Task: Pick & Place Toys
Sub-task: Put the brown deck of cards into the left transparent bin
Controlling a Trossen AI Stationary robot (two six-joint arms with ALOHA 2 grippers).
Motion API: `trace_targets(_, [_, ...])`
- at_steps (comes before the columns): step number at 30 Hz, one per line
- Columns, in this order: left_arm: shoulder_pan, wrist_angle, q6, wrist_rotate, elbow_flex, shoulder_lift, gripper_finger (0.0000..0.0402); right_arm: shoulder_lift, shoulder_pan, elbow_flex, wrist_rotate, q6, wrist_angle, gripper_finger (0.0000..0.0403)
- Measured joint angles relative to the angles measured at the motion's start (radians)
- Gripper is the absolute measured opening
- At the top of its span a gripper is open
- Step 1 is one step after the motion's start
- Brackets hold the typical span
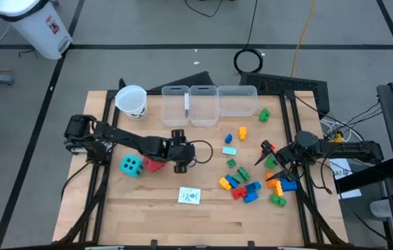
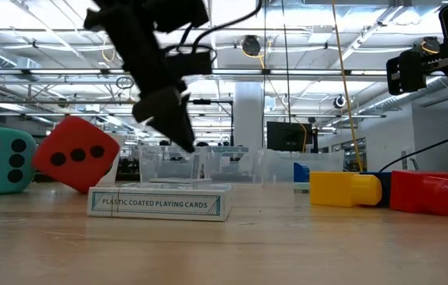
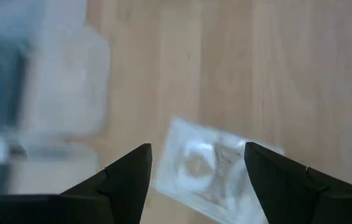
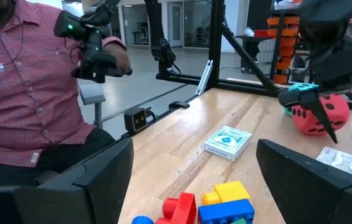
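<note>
A white card pack (image 1: 189, 196) lies flat on the table near the front; it also shows in the low view (image 2: 161, 203). My left gripper (image 1: 180, 167) hangs open above the table just behind it, fingers (image 3: 129, 171) pointing down, touching nothing. The red die (image 1: 155, 165) and the teal die (image 1: 132, 165) rest on the table to its left. A second card pack (image 1: 229, 150) lies farther right. My right gripper (image 1: 267, 154) is open and empty over the coloured bricks (image 1: 241, 186), which lie loose on the table.
Three clear bins (image 1: 204, 104) stand in a row at the back, with a white paper cup (image 1: 132, 101) to their left. Loose bricks (image 1: 264, 114) lie near the bins. A person in a red checked shirt (image 4: 27, 81) shows beyond the table, holding a dark handle.
</note>
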Motion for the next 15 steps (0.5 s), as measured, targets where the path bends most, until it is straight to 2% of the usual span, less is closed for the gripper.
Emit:
trace_targets(3, [0.004,-0.046,0.041,0.051,0.034,0.002,0.0262,0.001,0.000,0.000,0.000,0.000,0.000,0.0314])
trace_targets(7, [0.072,-0.042,-0.296,0.165,0.049,0.002,0.0262,0.001,0.000,0.000,0.000,0.000,0.000,0.0314])
trace_targets(10, [0.122,-0.096,-0.544,0.180,0.049,0.002,0.0263,0.001,0.000,0.000,0.000,0.000,0.000,0.0315])
trace_targets(15, [0.145,-0.137,-0.653,0.172,0.039,0.002,0.0277,0.001,0.000,0.000,0.000,0.000,0.000,0.0314])
